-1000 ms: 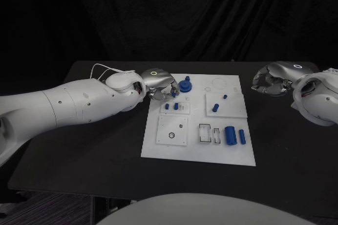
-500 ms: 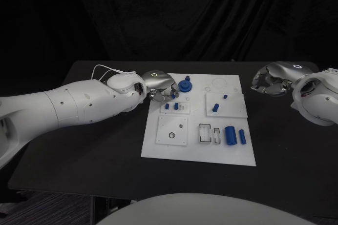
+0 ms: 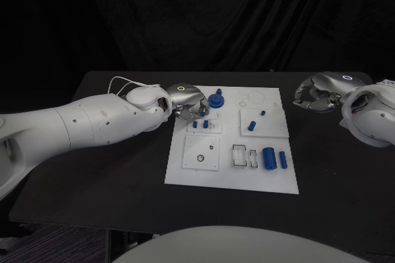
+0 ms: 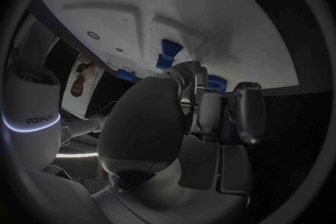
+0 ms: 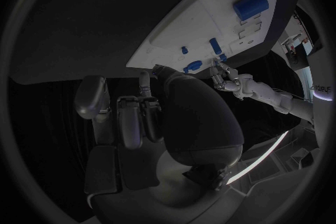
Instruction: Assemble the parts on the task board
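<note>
The white task board lies mid-table. My left hand hovers over its far left corner, just left of a tall blue gear-like part. Its fingers curl in, and a small blue part shows between their tips, seemingly pinched. Two short blue pegs stand in a small plate just nearer than that hand. My right hand hangs off the board's far right side, fingers curled, holding nothing.
A blue peg and a smaller one sit on the right inset plate. Two blue cylinders lie at the board's right, beside rectangular slots. Bare black table surrounds the board.
My left hand has dipped very slightly towards the board; its fingers now cover more of the blue piece at their tips. The right hand is still.
</note>
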{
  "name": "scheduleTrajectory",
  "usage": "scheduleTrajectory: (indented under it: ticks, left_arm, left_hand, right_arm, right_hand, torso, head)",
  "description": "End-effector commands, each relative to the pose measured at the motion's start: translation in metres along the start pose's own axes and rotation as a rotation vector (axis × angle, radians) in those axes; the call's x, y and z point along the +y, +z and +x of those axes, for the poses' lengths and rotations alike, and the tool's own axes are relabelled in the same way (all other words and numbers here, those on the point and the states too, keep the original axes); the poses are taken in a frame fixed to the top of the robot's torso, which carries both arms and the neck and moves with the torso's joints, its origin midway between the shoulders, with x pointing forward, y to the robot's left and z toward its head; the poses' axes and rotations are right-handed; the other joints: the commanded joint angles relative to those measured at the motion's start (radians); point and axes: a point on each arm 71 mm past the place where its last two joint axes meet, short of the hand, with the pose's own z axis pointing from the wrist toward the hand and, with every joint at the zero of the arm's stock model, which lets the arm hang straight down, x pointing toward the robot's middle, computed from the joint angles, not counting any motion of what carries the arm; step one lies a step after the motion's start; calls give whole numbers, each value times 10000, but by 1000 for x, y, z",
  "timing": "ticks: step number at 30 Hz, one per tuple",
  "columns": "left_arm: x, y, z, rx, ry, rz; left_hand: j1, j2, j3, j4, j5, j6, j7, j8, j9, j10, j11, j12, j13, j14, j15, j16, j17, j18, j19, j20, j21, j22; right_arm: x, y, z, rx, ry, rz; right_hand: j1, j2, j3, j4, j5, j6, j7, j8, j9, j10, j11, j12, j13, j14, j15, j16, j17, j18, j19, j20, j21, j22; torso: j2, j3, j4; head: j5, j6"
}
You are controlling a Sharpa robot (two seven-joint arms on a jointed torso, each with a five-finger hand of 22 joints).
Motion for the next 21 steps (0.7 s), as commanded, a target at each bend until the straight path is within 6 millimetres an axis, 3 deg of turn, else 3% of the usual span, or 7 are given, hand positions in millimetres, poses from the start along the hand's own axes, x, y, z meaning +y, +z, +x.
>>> scheduleTrajectory:
  ticks: [1, 21]
  left_arm:
    - [-1, 1, 1, 2, 5, 40]
    - [-1, 3, 0, -268, 90, 22]
  left_hand:
    - [-48, 3, 82, -5, -28, 56, 41, -68, 11, 66, -2, -59, -5, 36, 11, -44, 18, -138, 9, -37, -14, 1804]
    - [-101, 60, 93, 26, 3, 107, 48, -70, 24, 132, 18, -52, 14, 49, 30, -45, 15, -144, 21, -24, -2, 1809]
  right_arm:
    - [0, -1, 1, 51, -25, 84]
    - [-1, -1, 1, 82, -29, 125]
  right_hand:
    - [64, 67, -6, -57, 53, 72, -23, -24, -13, 163, -15, -66, 2099, 694, -73, -53, 2132, 154, -58, -10, -39, 1368]
    - [71, 78, 4, -69, 53, 72, -20, -26, -17, 165, -14, -67, 2098, 687, -72, -62, 2121, 153, -55, -10, -45, 1368]
  torso:
    - [1, 2, -8]
    - [1, 0, 1]
  head:
    - [9, -2]
    - [-9, -2]
